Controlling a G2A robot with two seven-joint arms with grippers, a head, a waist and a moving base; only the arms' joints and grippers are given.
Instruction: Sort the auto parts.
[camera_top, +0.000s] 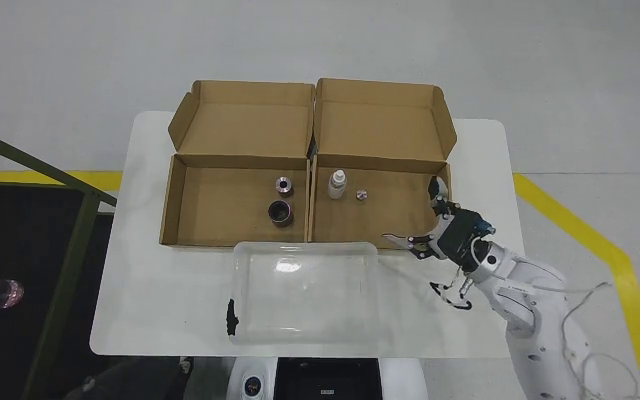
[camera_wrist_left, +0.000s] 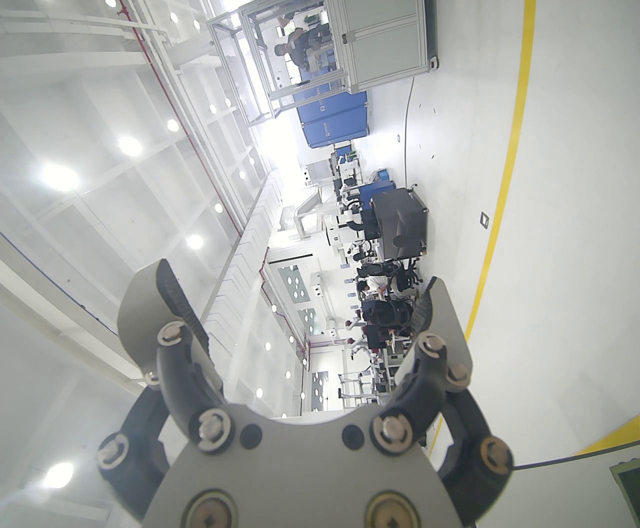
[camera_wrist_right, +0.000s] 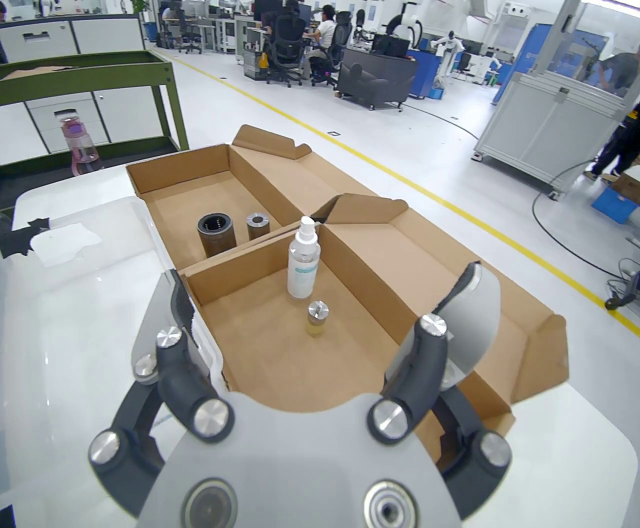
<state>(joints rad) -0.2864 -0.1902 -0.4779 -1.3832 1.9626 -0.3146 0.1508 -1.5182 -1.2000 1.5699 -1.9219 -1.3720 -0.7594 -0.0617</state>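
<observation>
Bench (camera_top: 130, 300): left box (camera_top: 215, 205) and right box (camera_top: 395, 205) toward far edge, clear tray (camera_top: 305, 246) at near edge, seemingly bare. Sorting looks nearly finished; next, check for strays. Right gripper (camera_wrist_right: 322, 280) over right box's near-right corner, fingers spread, empty. Left gripper (camera_wrist_left: 297, 277) faces the hall, fingers spread. Right wrist view adds: spray bottle (camera_wrist_right: 303, 265) upright, plug (camera_wrist_right: 317, 317) beside it; large sleeve (camera_wrist_right: 216, 232), small sleeve (camera_wrist_right: 257, 226) in left box.

Dark bushing (camera_top: 279, 211), small steel bushing (camera_top: 283, 184) upright, left box (camera_top: 215, 205); spray bottle (camera_top: 338, 183), capped part (camera_top: 362, 194) upright, right box (camera_top: 400, 208).
</observation>
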